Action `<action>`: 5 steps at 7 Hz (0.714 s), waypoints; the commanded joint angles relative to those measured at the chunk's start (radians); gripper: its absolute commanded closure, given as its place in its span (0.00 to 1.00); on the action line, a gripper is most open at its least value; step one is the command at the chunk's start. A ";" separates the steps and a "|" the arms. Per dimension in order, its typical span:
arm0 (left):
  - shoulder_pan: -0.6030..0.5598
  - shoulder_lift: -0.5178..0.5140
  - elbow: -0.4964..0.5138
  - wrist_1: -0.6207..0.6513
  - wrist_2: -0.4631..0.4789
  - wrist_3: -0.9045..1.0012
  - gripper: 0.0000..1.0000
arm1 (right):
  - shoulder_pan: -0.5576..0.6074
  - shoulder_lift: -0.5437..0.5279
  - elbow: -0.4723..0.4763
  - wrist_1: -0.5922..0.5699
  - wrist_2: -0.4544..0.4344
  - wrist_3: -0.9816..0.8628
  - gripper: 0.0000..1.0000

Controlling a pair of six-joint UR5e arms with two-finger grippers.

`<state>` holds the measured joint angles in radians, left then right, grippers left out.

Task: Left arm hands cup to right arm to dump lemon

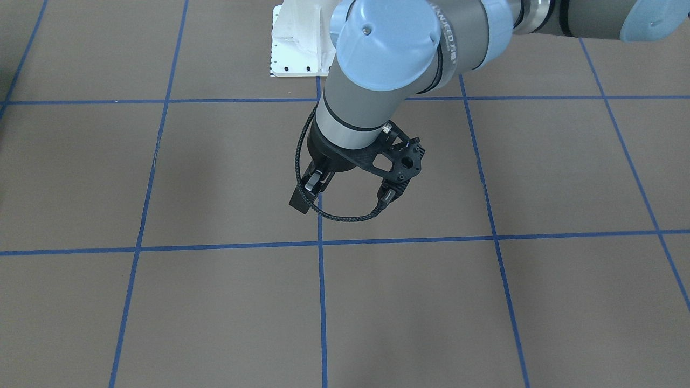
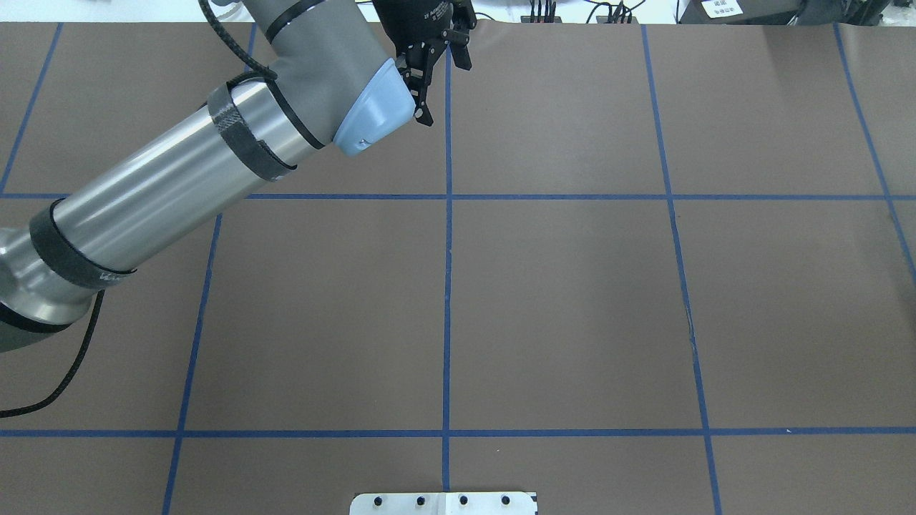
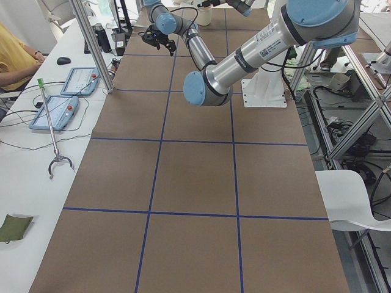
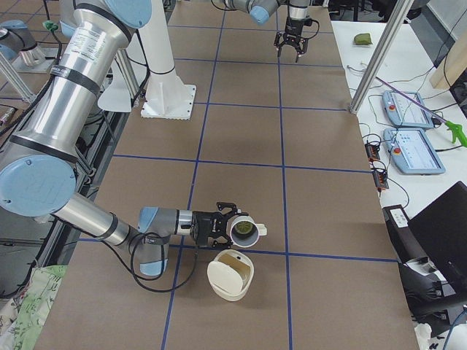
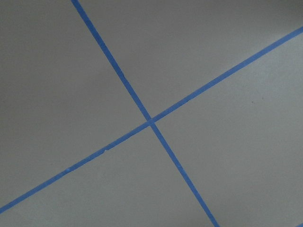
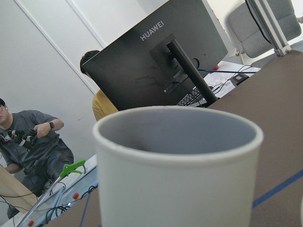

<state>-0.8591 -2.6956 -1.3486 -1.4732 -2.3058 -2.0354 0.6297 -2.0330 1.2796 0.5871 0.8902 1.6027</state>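
The cup (image 4: 250, 238) is a cream mug with a loop handle, held tilted in the air with the yellow-green lemon (image 4: 244, 229) inside. It fills the right wrist view (image 6: 177, 170), grey inside, and the lemon is hidden there. The right arm lies low over the table with its gripper (image 4: 230, 227) around the mug; it is shut on the mug. The left arm's gripper (image 2: 445, 89) hangs open and empty over the far middle of the table, far from the mug. It also shows in the front view (image 1: 306, 195) and the right exterior view (image 4: 294, 49).
A larger cream container (image 4: 231, 275) with a tan inside lies on the table just in front of the mug. The white robot base (image 1: 296, 43) stands at the table's edge. Operators, a monitor (image 6: 156, 61) and teach pendants (image 4: 408, 131) are beside the table.
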 commanded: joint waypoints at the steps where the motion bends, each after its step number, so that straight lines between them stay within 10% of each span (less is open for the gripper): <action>1: 0.000 -0.006 -0.001 0.002 0.008 0.000 0.00 | -0.001 0.000 -0.052 0.112 0.004 0.242 0.80; 5: 0.005 -0.032 -0.012 0.010 0.026 -0.017 0.00 | -0.002 0.008 -0.128 0.269 0.004 0.663 0.78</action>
<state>-0.8565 -2.7125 -1.3569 -1.4668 -2.2821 -2.0419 0.6277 -2.0274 1.1620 0.8279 0.8942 2.1284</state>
